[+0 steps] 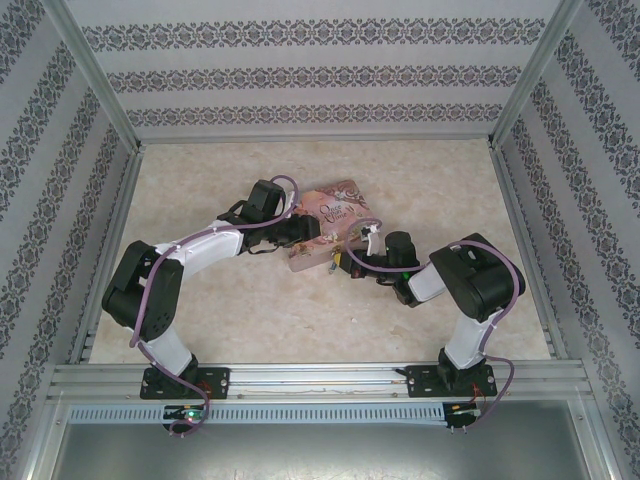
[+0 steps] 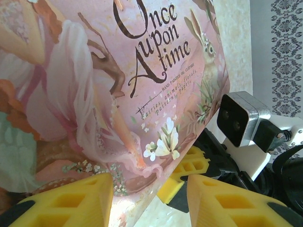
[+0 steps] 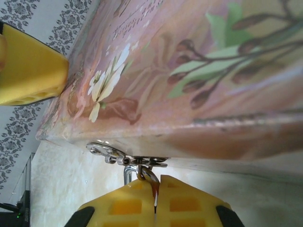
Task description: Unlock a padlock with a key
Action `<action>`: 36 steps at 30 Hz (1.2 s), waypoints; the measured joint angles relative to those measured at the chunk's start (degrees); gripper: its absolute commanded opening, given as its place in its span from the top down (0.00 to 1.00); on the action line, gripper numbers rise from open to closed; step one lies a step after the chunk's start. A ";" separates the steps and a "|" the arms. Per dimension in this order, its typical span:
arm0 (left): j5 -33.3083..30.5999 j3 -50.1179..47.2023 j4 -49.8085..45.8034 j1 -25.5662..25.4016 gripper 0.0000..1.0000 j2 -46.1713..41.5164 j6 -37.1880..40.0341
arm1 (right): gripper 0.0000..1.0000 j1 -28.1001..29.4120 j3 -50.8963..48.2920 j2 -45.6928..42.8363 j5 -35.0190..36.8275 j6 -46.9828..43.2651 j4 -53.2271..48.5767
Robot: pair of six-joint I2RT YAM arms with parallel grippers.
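The left claw [image 2: 149,189], partly closed on a corner of the pink tin [image 2: 94,94], holds it while the right claw [image 3: 156,198], clenched on the padlock [image 3: 128,174] at the tin's hasp [image 3: 105,150], apparently steadies it for keying.

- We're looking at the tin [image 2: 118,94]: pink all over, with a peach-and-white figure, brown branches and dark brown lettering.
- On it too are a tan rabbit and white flowers with green leaves.
- The counter [image 1: 250,300] is cream, faintly marbled in beige.
- The walls [image 1: 300,75] are white, banded with dark grey damask stripes.
- The left end effector [image 2: 149,205] has yellow fingers, black at the edges.
- The right end effector [image 3: 155,191] has the same yellow and black.
- We catch silver metal rings [image 3: 111,152].
- The arms [image 1: 200,248] are black and white with lilac cables [image 1: 152,300].
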 measured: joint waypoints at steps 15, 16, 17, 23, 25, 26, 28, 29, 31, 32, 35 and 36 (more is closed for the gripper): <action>0.28 -3.30 2.95 -0.02 0.55 -1.86 -0.94 | 1.00 1.36 -1.53 -1.22 4.24 4.74 0.96; 0.31 -3.80 3.56 -0.02 0.55 -2.14 -1.22 | 1.00 1.55 -1.77 -1.36 4.76 5.62 1.27; 0.33 -4.28 4.15 -0.04 0.55 -2.36 -1.62 | 1.00 1.73 -2.03 -1.51 5.55 6.45 1.53; 0.46 -6.29 7.15 -0.55 0.55 -3.17 -3.85 | 1.00 2.71 -3.45 -1.62 10.14 12.35 4.46; 0.44 -6.49 7.69 -0.85 0.55 -3.19 -4.31 | 1.00 2.80 -3.69 -1.60 11.78 14.53 5.27; 0.42 -6.51 7.82 -1.07 0.55 -3.19 -4.57 | 1.00 2.84 -3.78 -1.55 12.35 15.41 5.79; 0.44 -6.60 8.00 -1.42 0.55 -3.19 -4.98 | 1.00 3.10 -3.78 -1.27 13.77 17.27 6.86; 0.46 -6.60 8.00 -1.57 0.55 -3.19 -5.16 | 1.00 3.10 -3.78 -1.14 14.45 18.23 7.41; 0.44 -6.60 8.00 -1.81 0.55 -3.19 -5.29 | 1.00 3.10 -3.78 -0.96 15.32 19.82 8.22; 0.46 -6.60 8.00 -1.88 0.55 -3.19 -5.29 | 1.00 3.10 -3.78 -0.90 15.72 20.81 8.55; 0.44 -6.60 8.02 -1.90 0.55 -3.19 -5.29 | 1.00 3.10 -3.69 -0.61 16.52 22.77 9.31; 0.44 -6.60 8.02 -1.90 0.55 -3.19 -5.29 | 1.00 3.10 -3.65 -0.42 16.68 23.45 9.64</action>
